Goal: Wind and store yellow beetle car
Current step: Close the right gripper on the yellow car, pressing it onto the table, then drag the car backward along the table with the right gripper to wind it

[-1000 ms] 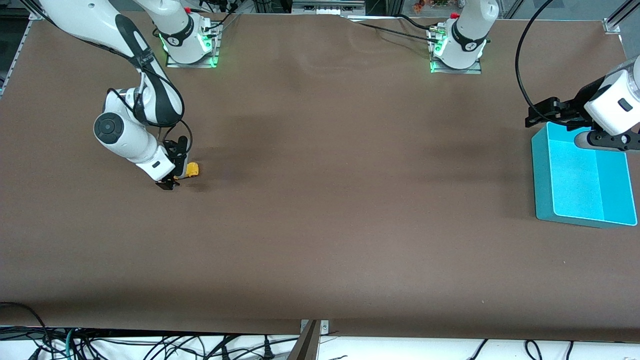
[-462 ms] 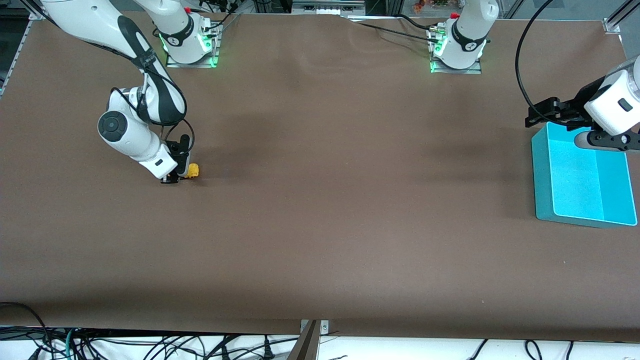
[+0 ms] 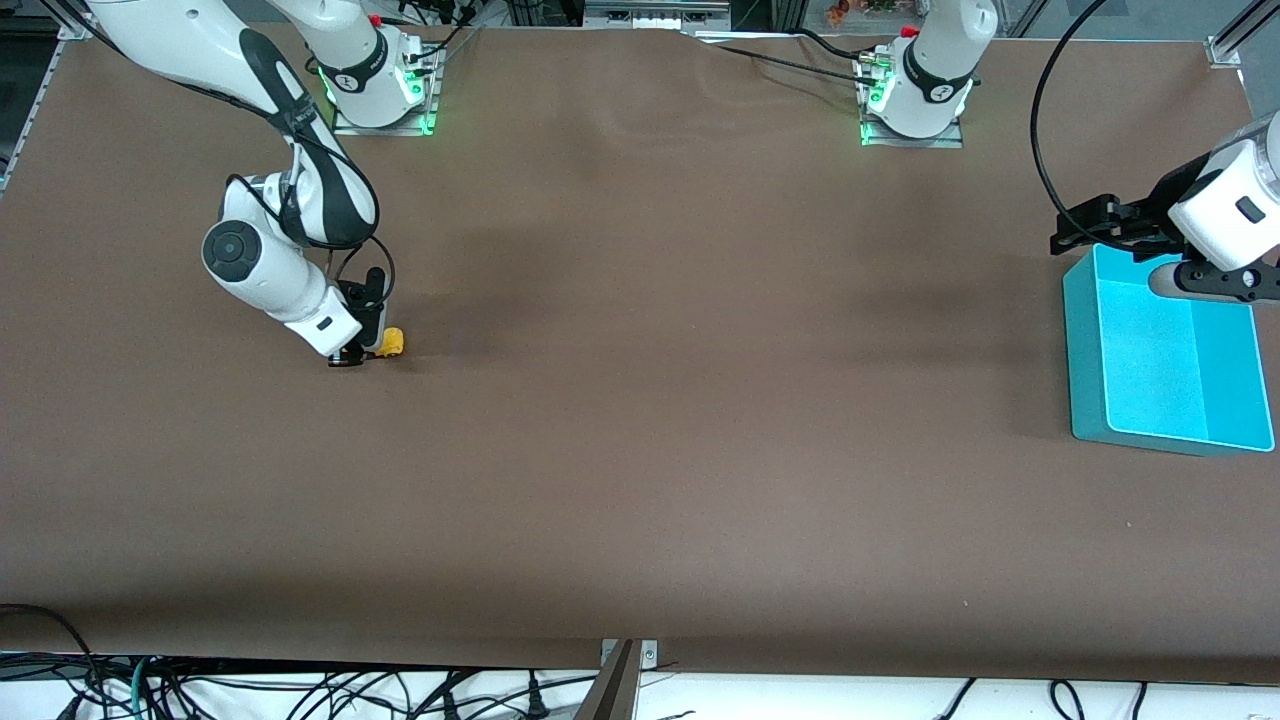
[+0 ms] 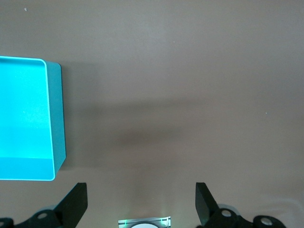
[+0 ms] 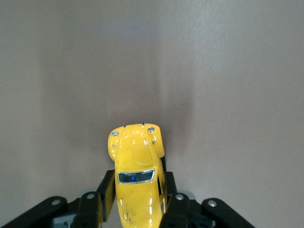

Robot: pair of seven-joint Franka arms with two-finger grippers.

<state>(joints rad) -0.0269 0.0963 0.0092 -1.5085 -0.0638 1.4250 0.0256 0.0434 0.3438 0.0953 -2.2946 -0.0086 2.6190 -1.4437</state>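
Note:
The yellow beetle car [image 3: 390, 343] stands on the brown table near the right arm's end, small and rounded with a dark window. My right gripper [image 3: 358, 352] is down at the table and shut on the car's sides. In the right wrist view the black fingers [image 5: 107, 192] press against both flanks of the yellow beetle car [image 5: 135, 171], whose nose sticks out past them. My left gripper [image 4: 141, 204] hangs open and holds nothing, up over the edge of the turquoise bin [image 3: 1160, 350] at the left arm's end, and the arm waits there.
The turquoise bin [image 4: 26, 118] is an open box with nothing in it. The brown mat [image 3: 680, 400] covers the whole table between car and bin. Both arm bases [image 3: 380, 75] stand along the edge farthest from the front camera, and cables hang below the nearest edge.
My right gripper has closed on the yellow car and shifted slightly toward the middle of the table with it. The left arm has stayed still.

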